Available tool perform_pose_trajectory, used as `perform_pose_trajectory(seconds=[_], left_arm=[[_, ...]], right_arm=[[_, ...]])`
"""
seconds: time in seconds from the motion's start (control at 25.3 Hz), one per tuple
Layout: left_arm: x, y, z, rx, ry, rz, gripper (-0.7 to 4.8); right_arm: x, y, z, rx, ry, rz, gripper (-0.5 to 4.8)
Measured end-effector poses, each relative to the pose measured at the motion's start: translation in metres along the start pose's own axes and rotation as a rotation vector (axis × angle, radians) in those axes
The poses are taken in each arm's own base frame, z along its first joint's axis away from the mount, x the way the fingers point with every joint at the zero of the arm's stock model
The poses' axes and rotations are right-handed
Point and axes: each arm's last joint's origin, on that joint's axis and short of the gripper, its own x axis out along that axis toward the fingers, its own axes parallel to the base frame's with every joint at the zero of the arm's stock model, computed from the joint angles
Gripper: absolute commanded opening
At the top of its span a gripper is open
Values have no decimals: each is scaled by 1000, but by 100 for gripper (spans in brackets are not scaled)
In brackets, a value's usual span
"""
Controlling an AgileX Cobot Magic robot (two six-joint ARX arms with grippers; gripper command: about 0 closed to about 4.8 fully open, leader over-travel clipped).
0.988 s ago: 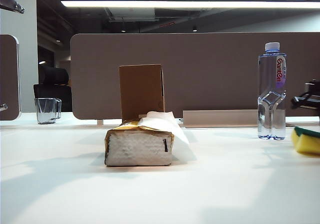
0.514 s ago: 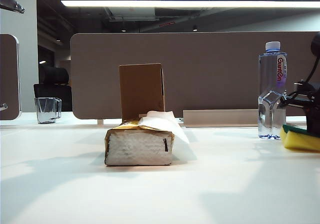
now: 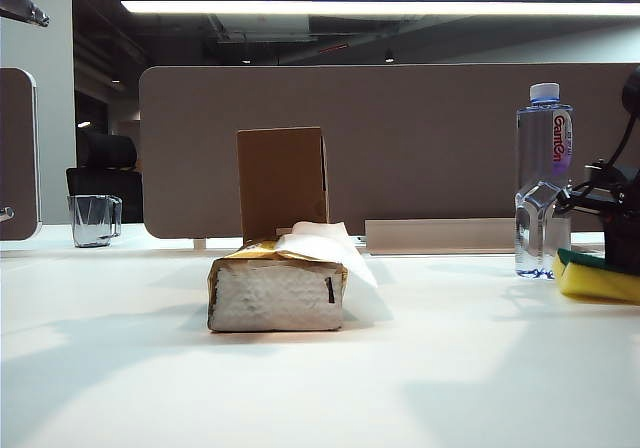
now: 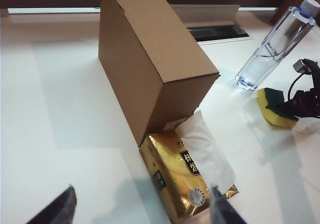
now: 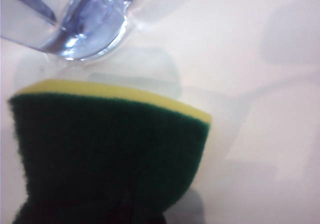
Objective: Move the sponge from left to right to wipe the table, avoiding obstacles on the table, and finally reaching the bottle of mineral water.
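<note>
The sponge [image 3: 598, 280] lies on the table [image 3: 320, 378] at the right edge of the exterior frame, just beside the bottle of mineral water [image 3: 543, 180]. The right tool [image 4: 300, 104] is clamped on the sponge. The left tool [image 4: 142, 206] hangs with fingers apart high up, well to the left of the tissue pack [image 4: 182, 176] and cardboard box [image 4: 150, 59].

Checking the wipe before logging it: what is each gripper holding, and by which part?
Right gripper: on the sponge at its green-topped end, beside the bottle; whether it grips is unclear. Left gripper: open, holding nothing.
</note>
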Motion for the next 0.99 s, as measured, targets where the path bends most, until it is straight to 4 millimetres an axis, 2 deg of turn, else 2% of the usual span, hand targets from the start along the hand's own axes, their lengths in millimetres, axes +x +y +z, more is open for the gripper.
perform_pose_trajectory(seconds=[0.08, 0.12, 0.16, 0.4, 0.59, 0.71, 0.99], left_arm=[[0, 0, 0, 0, 0, 0, 341], [0, 0, 0, 0, 0, 0, 341], [0, 0, 0, 0, 0, 0, 341], [0, 0, 0, 0, 0, 0, 341], [0, -1, 0, -5, 2, -24, 341], [0, -1, 0, -7, 2, -24, 341], [0, -1, 0, -7, 2, -24, 341]], right_arm=[[0, 0, 1, -1, -1, 5, 85], [0, 1, 1, -1, -1, 6, 133], [0, 1, 1, -1, 0, 13, 152], [-10, 4, -1, -5, -1, 21, 164], [-19, 5, -6, 2, 38, 12, 256], [-20, 5, -6, 2, 40, 12, 274], [-20, 5, -6, 1, 38, 12, 275]])
